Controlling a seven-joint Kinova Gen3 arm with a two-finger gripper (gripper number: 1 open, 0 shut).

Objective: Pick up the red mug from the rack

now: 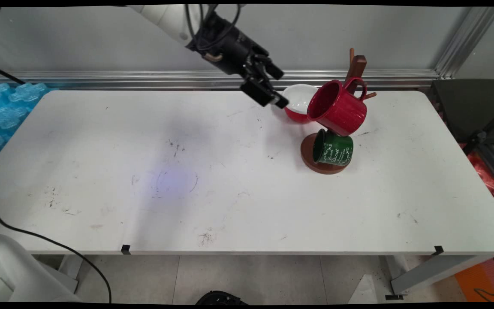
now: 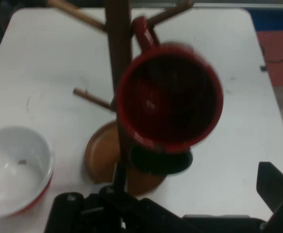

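Observation:
A wooden mug tree [image 1: 355, 68] [image 2: 118, 58] stands on a round brown base [image 1: 309, 156] [image 2: 100, 158] right of the table's centre. A red mug [image 1: 337, 107] [image 2: 169, 97] hangs by its handle from an upper peg, its mouth turned toward the hand. Below it hangs a dark green mug [image 1: 332, 149] [image 2: 161, 161] with white lettering. A red bowl [image 1: 299, 103] [image 2: 15, 170], white inside, sits on the table left of the tree. My gripper [image 1: 281, 88] [image 2: 170, 194] hovers open and empty above the table, just left of the bowl and facing the red mug.
An aluminium rail [image 1: 144, 79] runs along the wall behind the white table [image 1: 187, 180]. Blue moulded packing [image 1: 2, 107] lies off the left end. A dark object [image 1: 474, 111] stands off the right end. Black cables [image 1: 58, 246] hang at the front left.

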